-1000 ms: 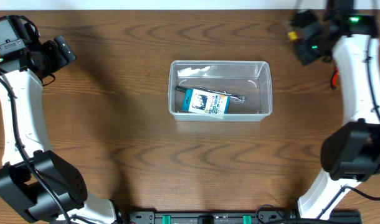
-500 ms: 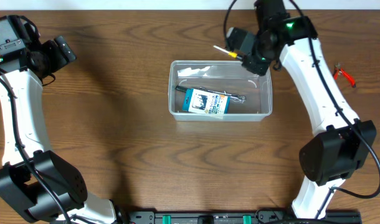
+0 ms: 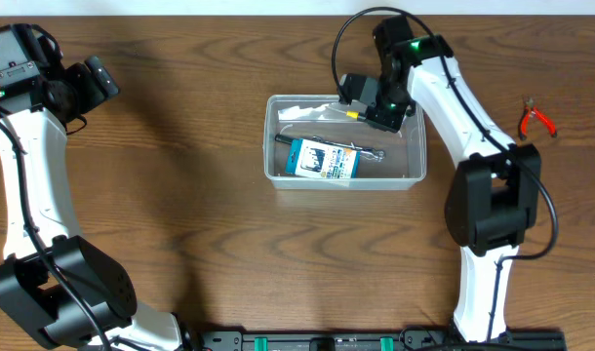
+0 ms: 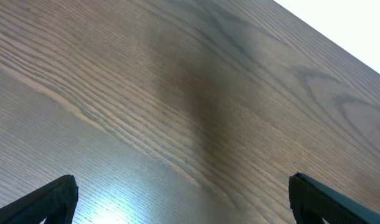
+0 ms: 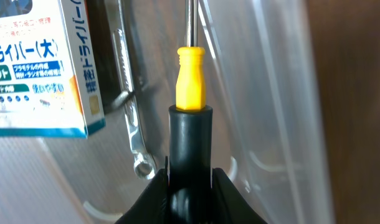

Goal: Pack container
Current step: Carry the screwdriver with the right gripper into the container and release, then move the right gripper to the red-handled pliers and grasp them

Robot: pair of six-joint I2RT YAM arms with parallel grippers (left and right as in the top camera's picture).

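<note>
Overhead view: the container (image 3: 272,146) sits mid-table (image 3: 229,258). My right gripper (image 3: 362,107) is over the container's far side, right of its middle. My left gripper (image 3: 95,80) is at the table's far left, well apart from the container. Red-handled pliers (image 3: 536,119) lie on the wood to the right, outside the container. Neither wrist view shows them.

Right wrist view: my jaws are clamped on the black handle of a screwdriver (image 5: 190,81), with its yellow collar and steel shaft pointing away from me. The overhead view shows this grip only as a small yellow spot. Below the tool, inside the container, lie a blue-and-white packet (image 5: 40,68) and a metal wrench (image 5: 131,106) just beside it. The container's clear wall runs along my right.

Left wrist view: bare wood only. My fingers (image 4: 53,198) stand wide apart, holding nothing.
</note>
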